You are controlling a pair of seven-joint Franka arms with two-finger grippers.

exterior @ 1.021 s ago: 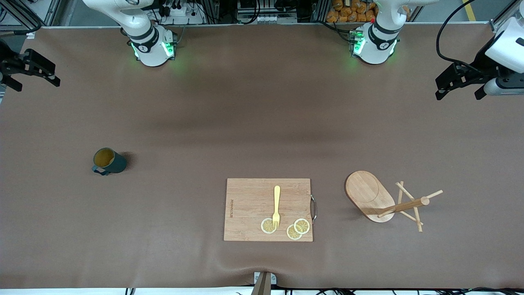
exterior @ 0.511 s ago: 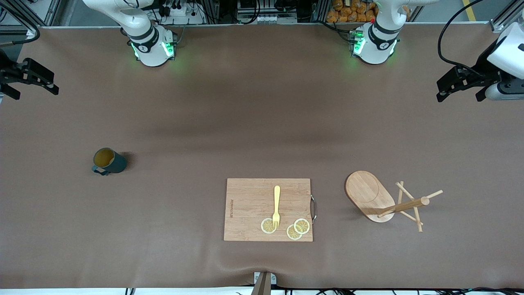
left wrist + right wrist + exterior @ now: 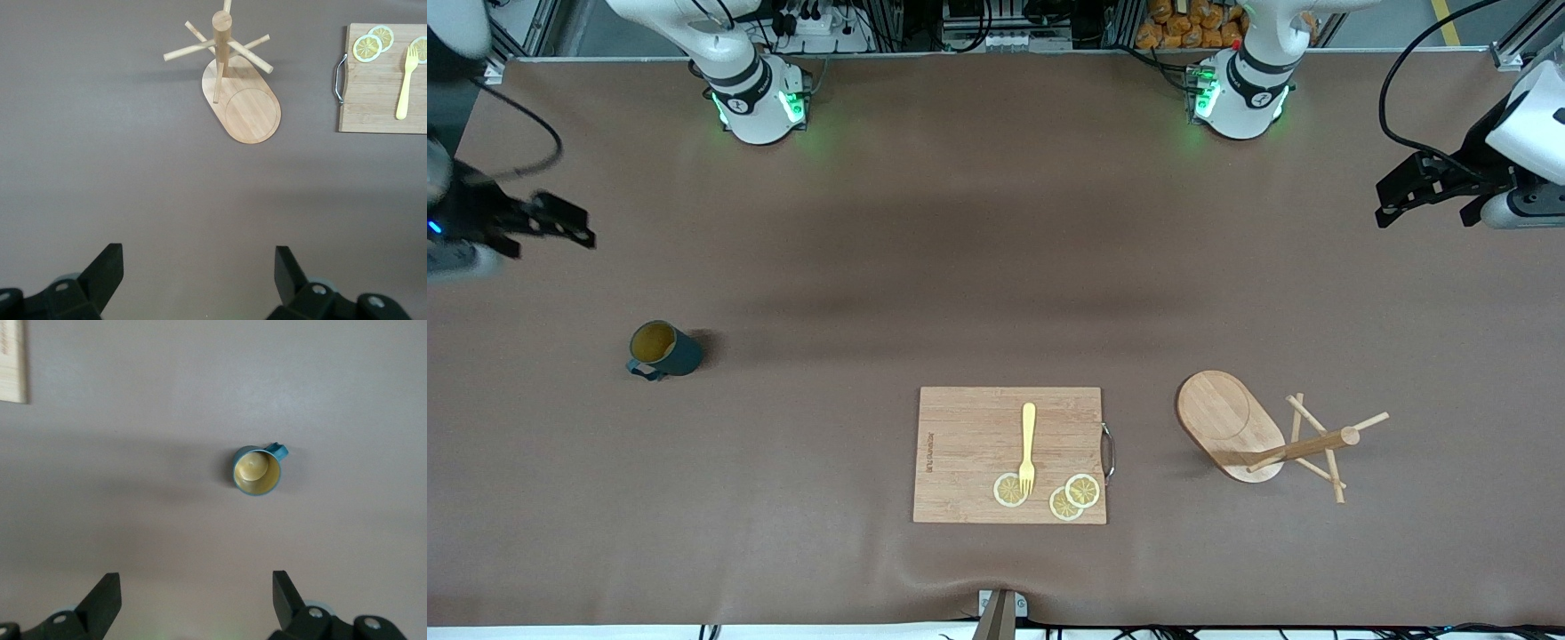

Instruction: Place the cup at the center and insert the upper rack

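The cup (image 3: 663, 350), a dark teal mug with a yellowish inside, stands upright on the brown mat toward the right arm's end; it also shows in the right wrist view as the cup (image 3: 257, 471). The upper rack (image 3: 1263, 436), a wooden mug tree on an oval base, stands toward the left arm's end and shows as the rack (image 3: 233, 87) in the left wrist view. My right gripper (image 3: 551, 238) hangs open and empty over bare mat at its table end, apart from the cup; right gripper (image 3: 197, 590). My left gripper (image 3: 1423, 213) hangs open and empty over bare mat; left gripper (image 3: 199, 267).
A rectangular wooden cutting board (image 3: 1009, 453) lies between cup and rack, near the table's front edge, with a yellow fork (image 3: 1028, 444) and lemon slices (image 3: 1065, 498) on it. Both arm bases stand along the table's back edge.
The right gripper has swung in over the mat toward the cup's part of the table. The left gripper has drifted slightly the same way. Cup and rack have not moved.
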